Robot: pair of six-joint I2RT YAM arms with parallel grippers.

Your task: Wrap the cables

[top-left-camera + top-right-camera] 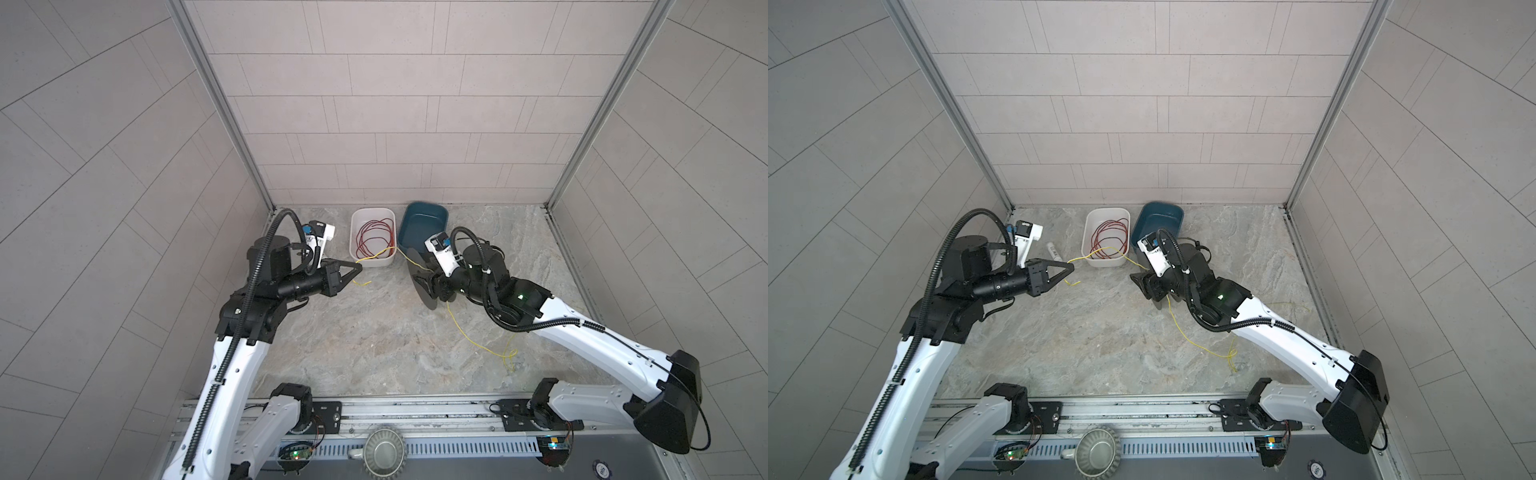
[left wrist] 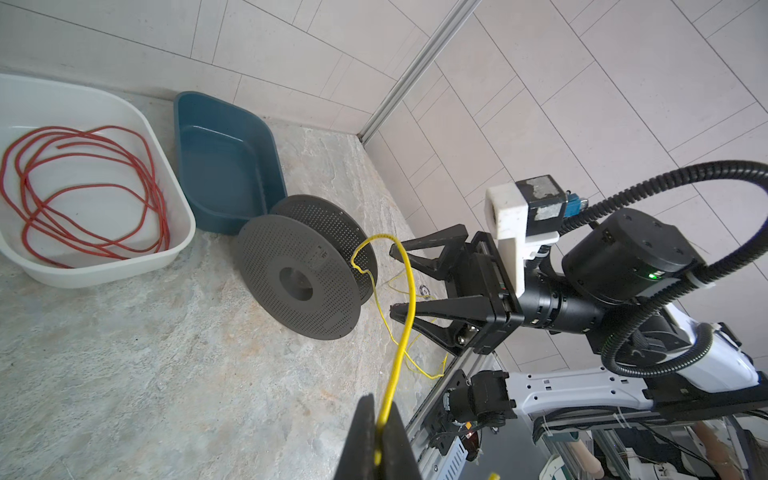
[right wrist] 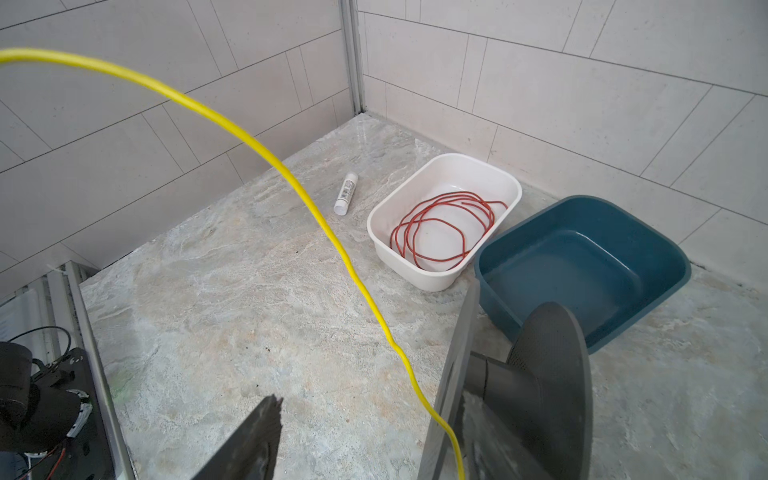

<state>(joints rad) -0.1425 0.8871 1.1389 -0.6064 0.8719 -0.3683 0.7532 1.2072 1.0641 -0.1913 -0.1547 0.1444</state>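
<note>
On the stone-pattern table (image 1: 374, 340): yellow cable (image 2: 412, 286) — one end pinched in the closed left gripper (image 1: 358, 266), arching across to the grey spool (image 2: 299, 282), the rest trailing loose toward the right arm's base. Right gripper (image 2: 392, 279) — jaws apart, just beside the spool. Behind stand a white tub (image 3: 407, 266) holding red wire (image 2: 163, 228) and a blue tub (image 3: 582, 266).

Yellow cable (image 2: 411, 291). Red wire (image 2: 158, 195) in white tub (image 3: 399, 262). Right of white tub, teal tub (image 3: 582, 270). Dark grey spool (image 2: 270, 257) near white tub, fine dot pattern. White tube (image 3: 346, 194) left of white tub, barcode label. Grey-beige marbled table (image 3: 249, 311).
</note>
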